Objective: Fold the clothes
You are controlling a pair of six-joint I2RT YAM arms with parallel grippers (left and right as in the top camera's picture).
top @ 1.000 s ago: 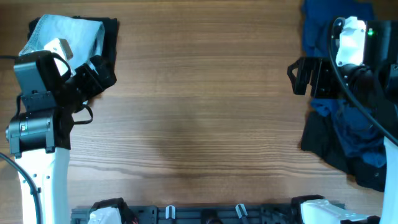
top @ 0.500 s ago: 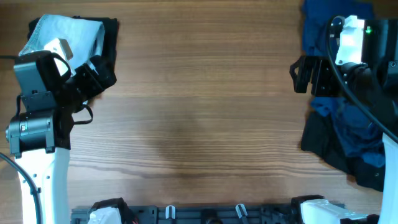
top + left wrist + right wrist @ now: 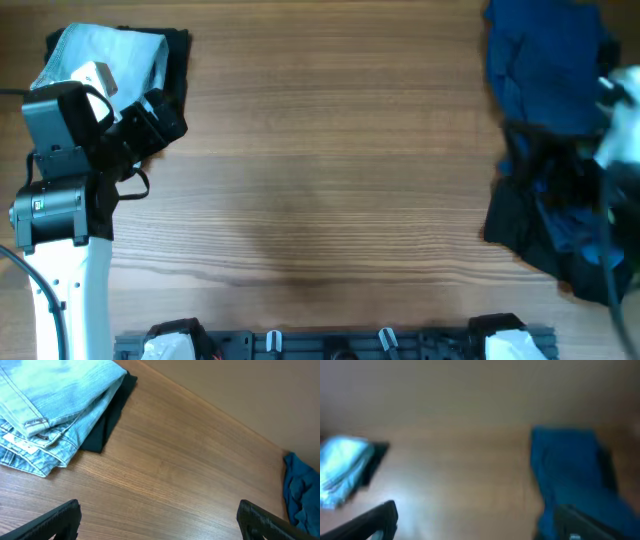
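Note:
Pale blue denim shorts (image 3: 105,55) lie folded at the far left on a dark garment (image 3: 178,55). In the left wrist view the shorts (image 3: 50,405) and the dark garment (image 3: 107,425) lie ahead and to the left. My left gripper (image 3: 165,118) hovers just right of this stack, open and empty (image 3: 160,522). A loose heap of blue clothes (image 3: 545,70) and black cloth (image 3: 520,225) fills the right side. My right arm (image 3: 620,130) is a blur at the right edge. The blurred right wrist view shows my right gripper (image 3: 477,522) open over wood beside the blue cloth (image 3: 570,470).
A black rail (image 3: 330,345) with the arm bases runs along the near table edge. The wooden tabletop (image 3: 330,170) stretches between the two clothes piles. A bit of the blue heap (image 3: 302,490) shows far right in the left wrist view.
My right arm has swung fast from over the blue heap toward the right edge, uncovering the heap. The left arm and the folded stack have not moved.

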